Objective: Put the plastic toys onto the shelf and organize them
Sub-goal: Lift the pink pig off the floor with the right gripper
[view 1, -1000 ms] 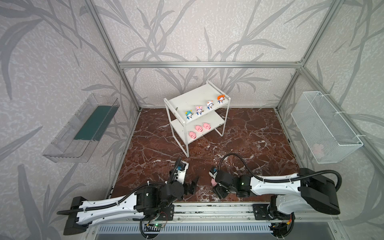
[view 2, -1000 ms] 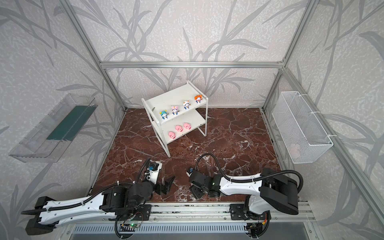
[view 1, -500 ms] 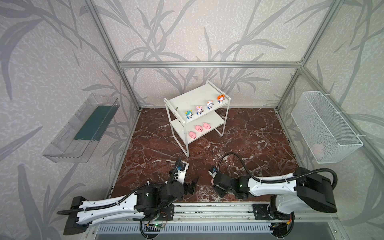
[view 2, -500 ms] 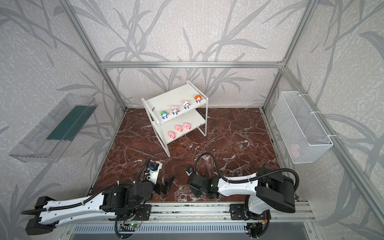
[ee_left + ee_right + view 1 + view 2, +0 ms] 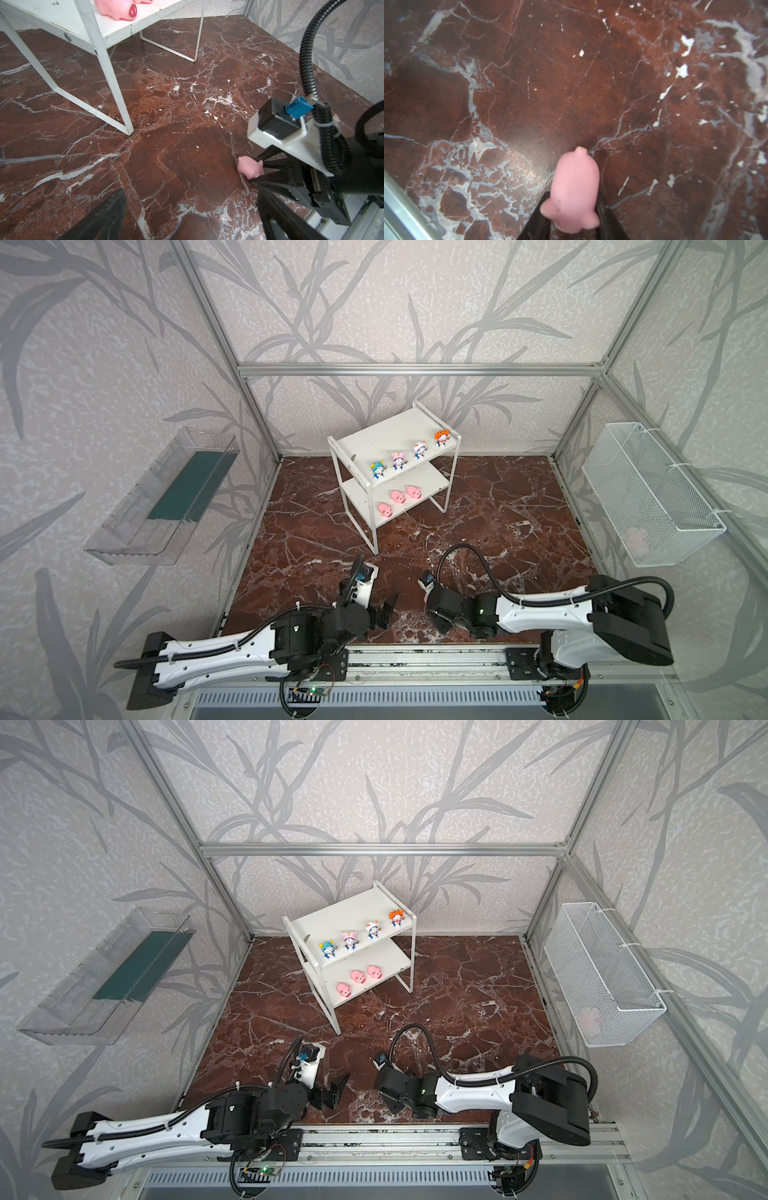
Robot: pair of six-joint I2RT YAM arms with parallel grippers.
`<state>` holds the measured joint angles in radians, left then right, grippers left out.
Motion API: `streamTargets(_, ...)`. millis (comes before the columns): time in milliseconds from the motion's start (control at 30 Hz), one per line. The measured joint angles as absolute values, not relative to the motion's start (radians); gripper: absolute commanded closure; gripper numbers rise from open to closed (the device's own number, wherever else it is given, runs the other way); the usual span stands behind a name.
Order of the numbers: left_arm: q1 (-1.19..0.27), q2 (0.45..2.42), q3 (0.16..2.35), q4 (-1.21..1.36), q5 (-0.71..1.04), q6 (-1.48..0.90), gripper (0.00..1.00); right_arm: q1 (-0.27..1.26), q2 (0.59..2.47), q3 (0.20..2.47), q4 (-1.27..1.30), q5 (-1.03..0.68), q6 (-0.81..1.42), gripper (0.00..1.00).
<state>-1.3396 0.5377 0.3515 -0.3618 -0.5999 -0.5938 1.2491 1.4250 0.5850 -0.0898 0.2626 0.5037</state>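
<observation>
The white two-tier shelf (image 5: 395, 435) (image 5: 353, 911) stands at the back of the marble floor. Its top board carries figurines with teal (image 5: 378, 470), pink (image 5: 398, 461), white (image 5: 419, 450) and orange (image 5: 441, 437) hats. Three pink pigs (image 5: 397, 496) lie on the lower board. Another pink pig (image 5: 575, 187) (image 5: 250, 167) lies on the floor near the front edge. My right gripper (image 5: 573, 199) (image 5: 434, 614) is shut on it, a black finger against each flank. The wrist hides this pig in both top views. My left gripper (image 5: 190, 199) (image 5: 386, 610) hovers open and empty beside it.
A clear tray with a dark green panel (image 5: 166, 497) hangs on the left wall. On the right wall hangs a white wire-mesh basket (image 5: 652, 497) holding a pale pink lump (image 5: 636, 537). An aluminium rail (image 5: 415, 659) runs along the front. A shelf leg (image 5: 108, 62) stands close ahead of the left wrist.
The right gripper's jaws have closed in onto the pig on the floor, and its wrist now covers the pig from above. The left arm has not moved.
</observation>
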Motion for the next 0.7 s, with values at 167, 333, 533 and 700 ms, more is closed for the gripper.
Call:
streamTargets(167, -1.34, 0.564, 0.352, -0.35, -0.6, -0.592, 0.01, 1.236, 1.379, 0.585, -0.11, 0.294, 0.477, 0.69)
streamTargets(333, -1.339, 0.587, 0.352, -0.331, -0.601, -0.575, 0.01, 1.128, 1.369, 0.58, -0.112, 0.287, 0.403, 0.67)
streamTargets(533, -1.339, 0.603, 0.352, -0.29, -0.601, -0.562, 0.01, 0.977, 1.372, 0.551, -0.075, 0.245, 0.274, 0.64)
streamTargets(700, -1.339, 0.606, 0.347, -0.25, -0.601, -0.552, 0.01, 0.909, 1.406, 0.539, -0.023, 0.203, 0.237, 0.63)
